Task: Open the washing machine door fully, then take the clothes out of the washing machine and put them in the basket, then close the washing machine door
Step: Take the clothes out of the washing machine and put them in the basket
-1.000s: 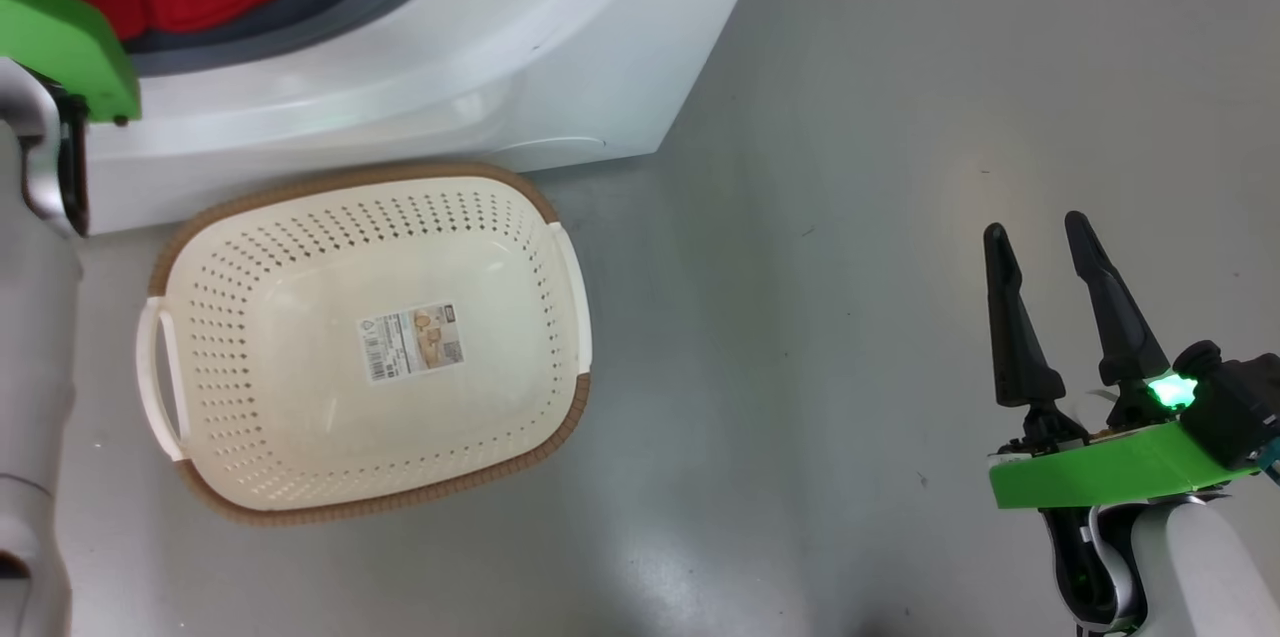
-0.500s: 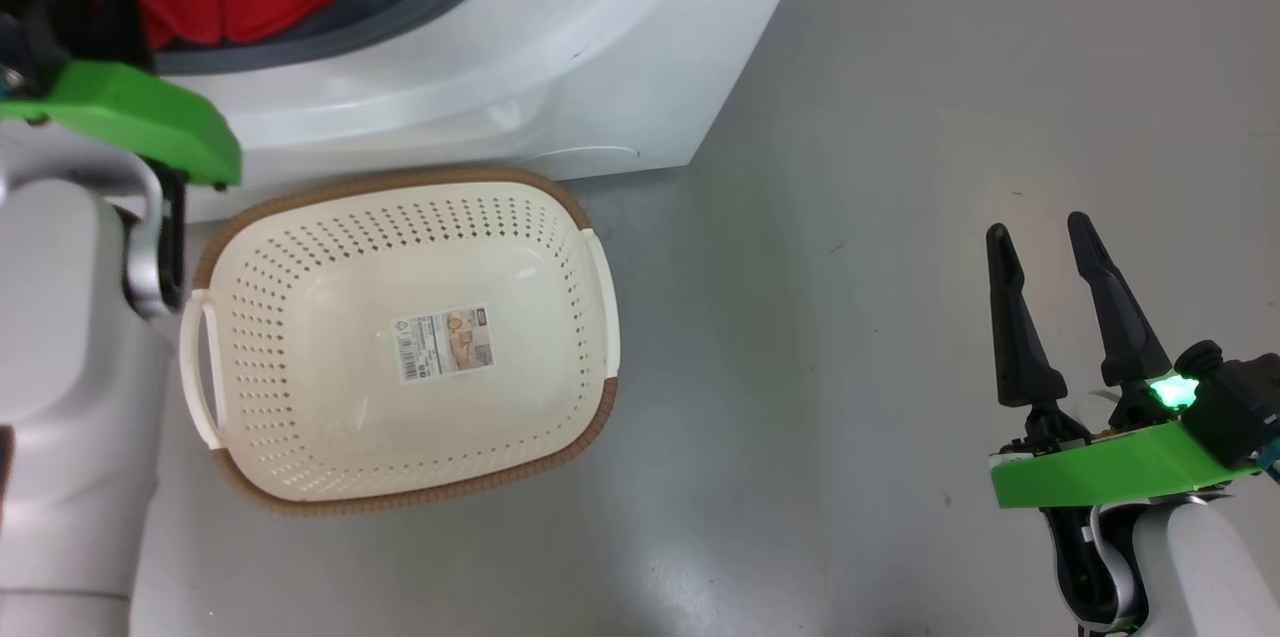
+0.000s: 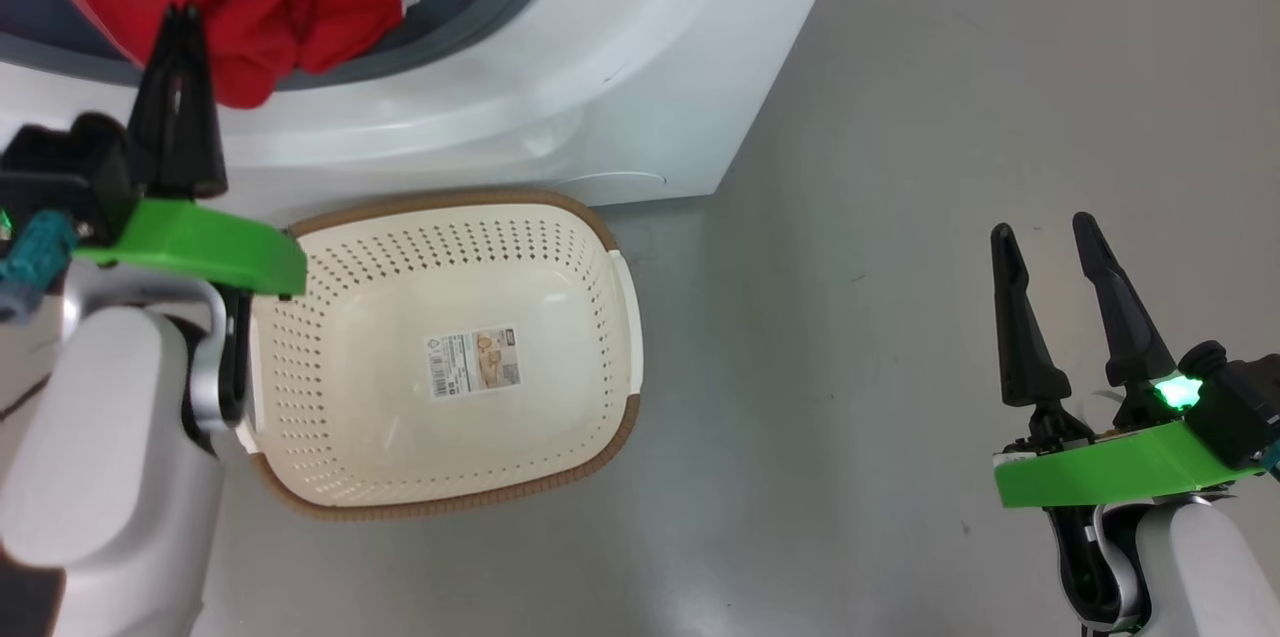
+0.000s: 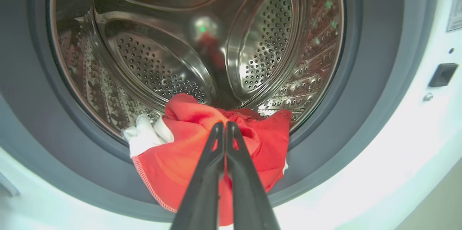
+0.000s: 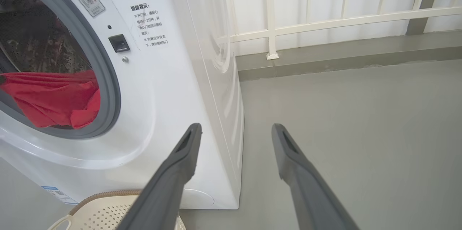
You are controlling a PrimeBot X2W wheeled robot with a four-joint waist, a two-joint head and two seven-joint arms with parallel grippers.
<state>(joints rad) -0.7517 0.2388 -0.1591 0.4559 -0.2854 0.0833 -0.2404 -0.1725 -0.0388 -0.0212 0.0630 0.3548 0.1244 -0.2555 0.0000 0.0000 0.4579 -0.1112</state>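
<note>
We are finding the left claw clenching a fold of the clothes hanging over the seal of the washer, and are judging that a weak pinch or snag there risks dropping them short of the basket.

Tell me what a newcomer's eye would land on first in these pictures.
The bright red clothes spill over the grey gasket at the mouth of the washing machine, pinched by the shut left end effector. Next comes the empty cream basket on the floor right before the machine. At the head view's lower right, the right end effector is open over bare floor.
</note>
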